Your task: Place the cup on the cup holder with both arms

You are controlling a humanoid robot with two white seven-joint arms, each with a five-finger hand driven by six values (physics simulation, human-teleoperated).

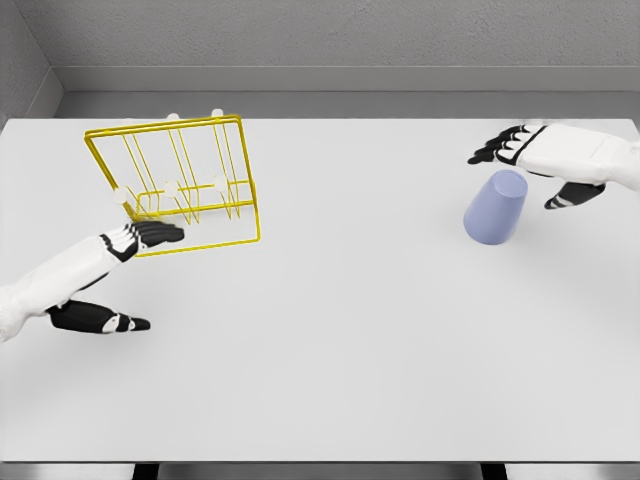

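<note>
Standing upside down on the white table (pixel 330 350) at the far right: a pale blue cup (pixel 495 207). Wider end down, narrower end up, close under the right hand (pixel 545 160).

Reaching in from the right edge just beyond the cup, the right hand, white-backed with black fingers (pixel 495 150). Fingers extended and loose, pointing left past the cup's upper end; thumb angled down on the cup's right side. Nothing grasped; contact with the cup uncertain, at most a touch at its narrow end.

Standing at the far left, a yellow wire cup holder (pixel 185 185), a frame of thin rods with white-tipped pegs, leaning so that its upper edge tilts away to the far left and its base rail sits nearer. Well apart from the cup, with bare table between.

Coming in from the lower left, the left hand (pixel 115 270), forearm angled up toward the rack. Upper fingers stretched flat to the right, tips at or just touching the holder's near-left corner; thumb spread wide below, nearer the viewer. Released, gripping nothing.
</note>
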